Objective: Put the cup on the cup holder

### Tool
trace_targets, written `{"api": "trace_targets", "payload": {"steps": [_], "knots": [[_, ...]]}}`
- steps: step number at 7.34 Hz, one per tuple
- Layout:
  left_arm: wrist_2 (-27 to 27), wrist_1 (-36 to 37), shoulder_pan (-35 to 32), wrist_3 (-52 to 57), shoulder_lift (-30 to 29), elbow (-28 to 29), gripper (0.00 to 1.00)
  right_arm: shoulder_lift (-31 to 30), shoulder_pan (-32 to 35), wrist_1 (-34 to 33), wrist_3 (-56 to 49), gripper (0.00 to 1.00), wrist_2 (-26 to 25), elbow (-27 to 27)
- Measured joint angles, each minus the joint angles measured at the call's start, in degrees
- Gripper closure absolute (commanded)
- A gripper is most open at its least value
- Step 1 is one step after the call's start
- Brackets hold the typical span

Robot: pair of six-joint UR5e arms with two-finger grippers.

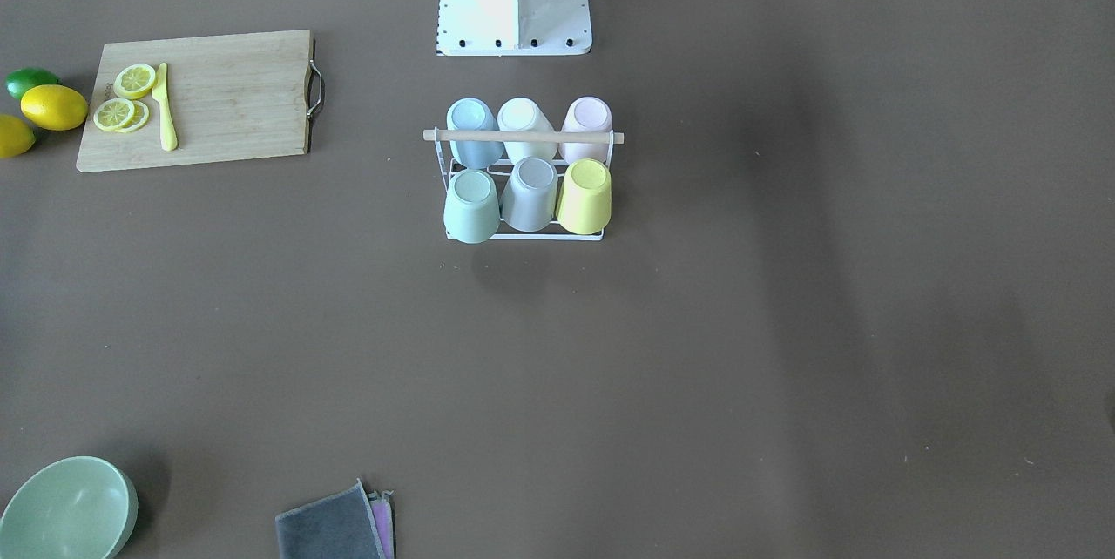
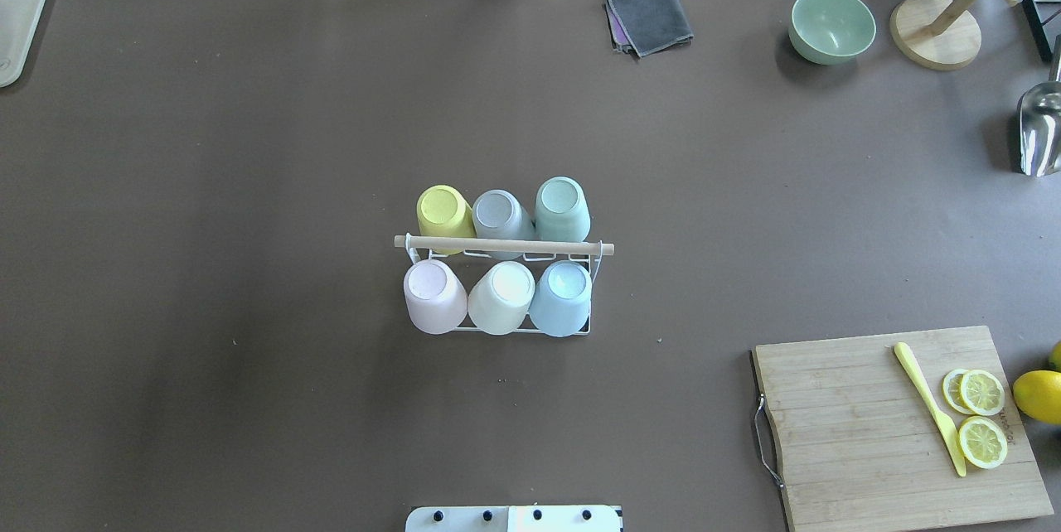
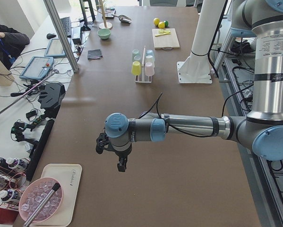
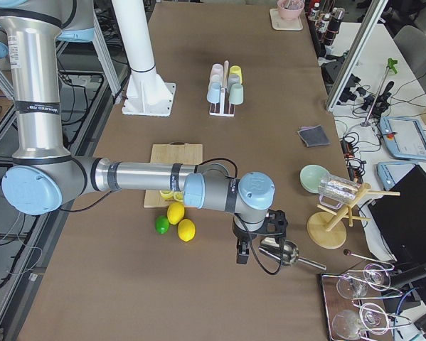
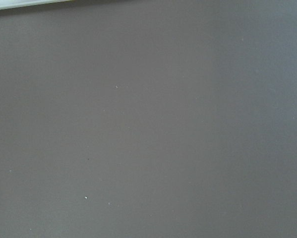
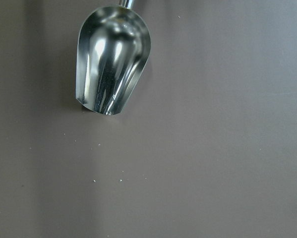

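The cup holder [image 2: 503, 246], a white wire rack with a wooden rod across its top, stands at the table's middle. Several cups sit upside down on its pegs: yellow [image 2: 443, 213], grey [image 2: 500, 213] and green [image 2: 562, 209] in the far row, pink [image 2: 433, 296], cream [image 2: 501, 296] and blue [image 2: 561, 298] in the near row. My left gripper [image 3: 121, 165] hangs over bare table far to the left of the holder. My right gripper [image 4: 242, 253] hangs far to the right, above a metal scoop [image 6: 113, 59]. Both show only in side views, so I cannot tell whether they are open or shut.
A wooden cutting board [image 2: 845, 432] with lemon slices [image 2: 982, 416] and a yellow knife [image 2: 928, 408] lies near right. A green bowl [image 2: 821, 51], a grey cloth [image 2: 651, 16] and a wooden stand [image 2: 935, 33] are at the far right. A tray [image 2: 16, 26] lies far left.
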Motion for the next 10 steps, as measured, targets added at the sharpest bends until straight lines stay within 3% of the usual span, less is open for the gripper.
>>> {"api": "trace_targets", "payload": {"steps": [10], "knots": [[0.0, 0.0, 0.0, 0.1, -0.1, 0.2, 0.02, -0.1, 0.0, -0.1, -0.6, 0.0, 0.1, 0.0]]}}
